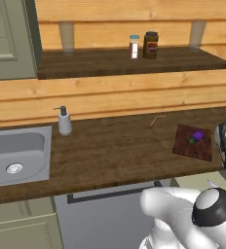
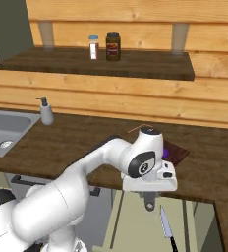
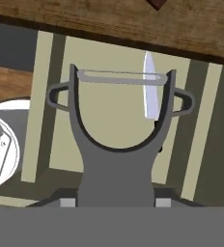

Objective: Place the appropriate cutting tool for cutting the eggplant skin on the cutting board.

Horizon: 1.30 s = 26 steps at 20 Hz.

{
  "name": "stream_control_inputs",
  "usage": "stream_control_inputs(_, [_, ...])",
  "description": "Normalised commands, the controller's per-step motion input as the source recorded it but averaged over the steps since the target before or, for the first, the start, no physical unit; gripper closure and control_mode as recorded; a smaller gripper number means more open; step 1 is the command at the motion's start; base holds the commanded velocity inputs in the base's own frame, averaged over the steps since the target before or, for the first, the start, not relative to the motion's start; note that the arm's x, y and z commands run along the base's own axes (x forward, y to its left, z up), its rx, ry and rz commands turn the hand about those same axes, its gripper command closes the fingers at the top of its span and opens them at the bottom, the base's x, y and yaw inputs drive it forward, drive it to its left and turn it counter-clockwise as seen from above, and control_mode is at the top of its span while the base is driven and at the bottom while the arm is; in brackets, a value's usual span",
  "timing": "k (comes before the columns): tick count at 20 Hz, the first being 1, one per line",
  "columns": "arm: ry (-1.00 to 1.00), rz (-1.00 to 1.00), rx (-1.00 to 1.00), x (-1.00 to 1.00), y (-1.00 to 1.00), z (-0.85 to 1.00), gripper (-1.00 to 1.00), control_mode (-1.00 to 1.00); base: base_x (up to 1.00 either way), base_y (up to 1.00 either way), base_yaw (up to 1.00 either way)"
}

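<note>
Wooden countertop (image 1: 115, 151): dark brown planks are running from the grey steel sink (image 1: 17, 151) on the left to the board on the right.
Cutting board (image 1: 193, 145): the flat, dark reddish-brown wooden square is lying near the counter's front edge, well apart from the sink.
Eggplant (image 1: 197, 135): the small glossy purple vegetable with a green stem end is resting on the cutting board, toward its far side.
Gripper (image 2: 149, 195): the two-finger tool is hanging below the white hand, out in front of the counter edge and lower than the countertop, and it is clamping the handle of a peeler.
Peeler (image 3: 116, 159): the grey Y-shaped tool is pointing away from the hand camera, its thin blade bar stretching across the fork at the top, with a small loop sticking out on each side.
Knife (image 2: 166, 227): the silver blade with a dark handle is showing below counter level, inside the open beige drawer, tip up and handle down; in the hand view its blade is appearing just behind the peeler's right prong.
Soap dispenser (image 1: 65, 121): the pale grey pump bottle is standing just beside the sink.
Wall shelf (image 1: 85, 65): the dark wooden plank is carrying a small white shaker (image 1: 134, 46) and a dark brown jar (image 1: 150, 44), side by side.
</note>
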Motion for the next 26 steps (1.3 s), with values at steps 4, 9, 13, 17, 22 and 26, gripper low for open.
stream_control_inputs(4, [0.0,0.0,0.11,1.0,-0.21,0.0,1.0,-1.0,0.0,0.0,0.0])
stream_control_inputs(9, [0.0,0.0,0.11,1.0,-0.01,0.0,1.0,-1.0,0.0,0.0,0.0])
stream_control_inputs(13, [0.0,0.0,0.07,0.99,0.0,-0.1,1.0,-1.0,0.0,0.0,0.0])
stream_control_inputs(17, [0.0,0.0,0.03,0.81,0.0,-0.26,1.0,-1.0,0.0,0.0,0.0])
stream_control_inputs(22, [-0.01,0.0,0.0,0.65,0.0,-0.4,1.0,-1.0,0.0,0.0,0.0])
stream_control_inputs(26, [0.0,0.0,0.0,0.34,0.0,-0.63,1.0,-1.0,0.0,0.0,0.0])
